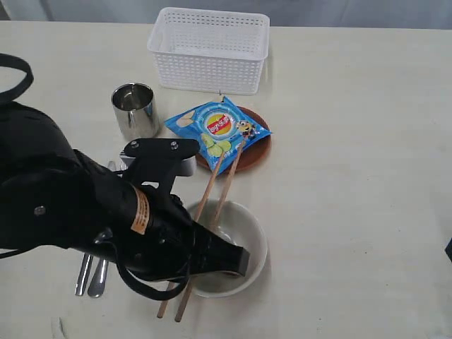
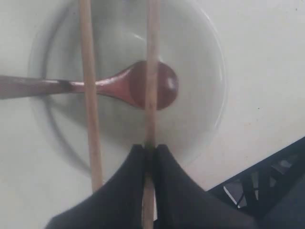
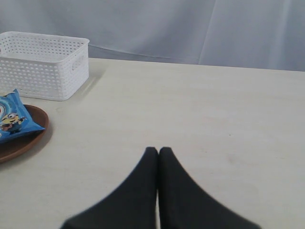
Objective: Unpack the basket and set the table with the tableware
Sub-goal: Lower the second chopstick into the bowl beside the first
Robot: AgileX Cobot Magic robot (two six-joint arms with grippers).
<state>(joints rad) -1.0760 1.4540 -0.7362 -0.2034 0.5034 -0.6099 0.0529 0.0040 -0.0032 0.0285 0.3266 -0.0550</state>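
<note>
The pale bowl (image 1: 248,233) sits near the front of the table (image 1: 353,176), with two wooden chopsticks (image 1: 224,187) laid across it. In the left wrist view the dark red-brown spoon (image 2: 159,86) lies inside the bowl (image 2: 205,95) under the chopsticks. My left gripper (image 2: 150,147) is shut on one chopstick (image 2: 151,71); the other chopstick (image 2: 89,95) lies free beside it. The left arm (image 1: 70,212) hides the bowl's left side. My right gripper (image 3: 158,150) is shut on nothing, above bare table. The white basket (image 1: 209,49) stands at the back.
A blue chip bag (image 1: 217,127) lies on the brown plate (image 1: 254,152), the chopstick tips against it. The steel cup (image 1: 134,109) stands to the plate's left. Steel cutlery (image 1: 92,274) lies at the front left, partly under the arm.
</note>
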